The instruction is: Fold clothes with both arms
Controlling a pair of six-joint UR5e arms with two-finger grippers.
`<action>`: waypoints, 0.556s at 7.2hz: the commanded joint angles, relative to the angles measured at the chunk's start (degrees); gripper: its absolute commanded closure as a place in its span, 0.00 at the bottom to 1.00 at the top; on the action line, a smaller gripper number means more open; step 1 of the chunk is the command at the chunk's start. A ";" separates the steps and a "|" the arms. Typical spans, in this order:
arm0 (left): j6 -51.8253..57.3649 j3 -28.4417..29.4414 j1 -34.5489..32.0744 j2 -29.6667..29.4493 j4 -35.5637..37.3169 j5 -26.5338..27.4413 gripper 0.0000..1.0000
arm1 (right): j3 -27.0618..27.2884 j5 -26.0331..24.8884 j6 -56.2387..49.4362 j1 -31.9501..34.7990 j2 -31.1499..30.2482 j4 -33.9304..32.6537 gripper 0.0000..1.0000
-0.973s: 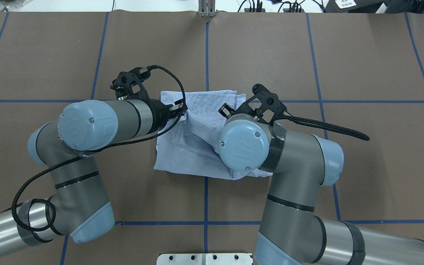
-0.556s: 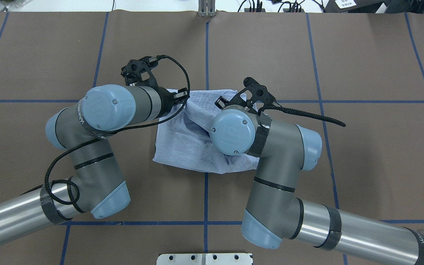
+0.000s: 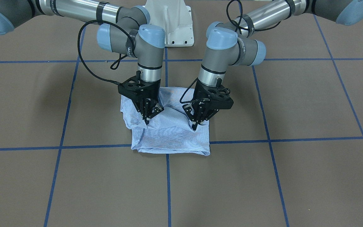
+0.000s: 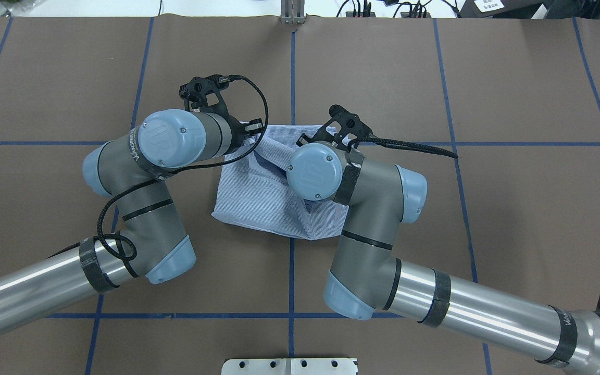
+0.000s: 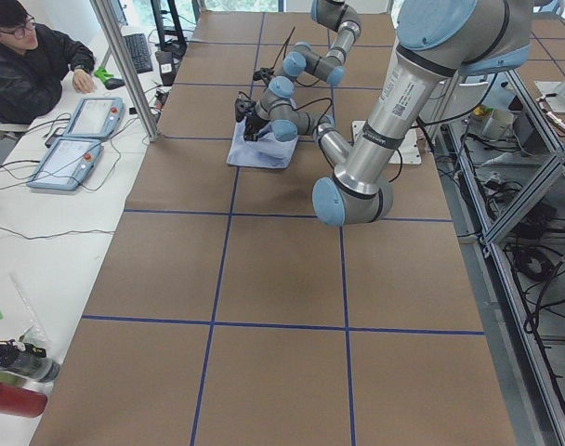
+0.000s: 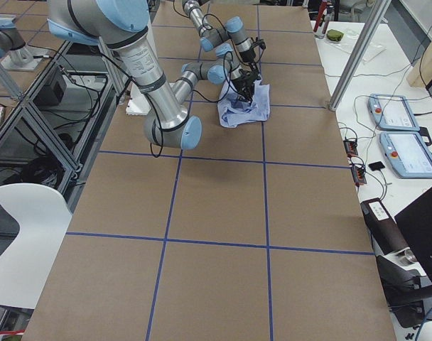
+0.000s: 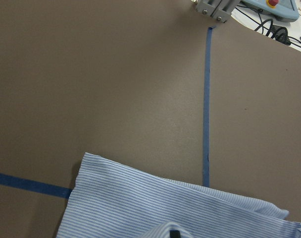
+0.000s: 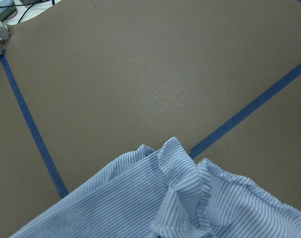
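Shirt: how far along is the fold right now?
Done: the shirt is already gathered into a compact, roughly square bundle, with no sleeves trailing out. In hand: the left gripper and right gripper each pinch a puckered peak of its top layer, lifted off the bundle. Left: probably lay that layer flat, release, and smooth the rumpled edges.

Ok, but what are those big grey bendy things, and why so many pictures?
They are two robot arms, the left arm and the right arm, at a brown table with blue tape lines. All but two earlier pictures show one moment: one camera above, one facing the robot, one at each table end, one on each wrist. A striped blue shirt lies partly folded in the middle. The left fingers and the right fingers each pinch a bit of it, pulling up small peaks.
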 commanded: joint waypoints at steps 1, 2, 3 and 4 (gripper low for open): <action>5.37 3.18 -0.28 0.00 -2.29 0.37 0.01 | -0.32 4.49 -4.22 2.31 0.14 0.32 0.14; 10.89 2.93 -1.67 0.09 -3.78 -0.24 0.00 | 0.21 9.66 -6.25 4.94 0.22 -0.29 0.00; 15.12 2.49 -4.56 0.52 -4.83 -3.55 0.00 | 1.60 15.10 -9.75 7.75 0.14 -0.47 0.00; 20.99 1.96 -7.63 1.31 -4.84 -12.11 0.00 | 3.44 16.98 -11.70 8.82 -0.39 -0.56 0.00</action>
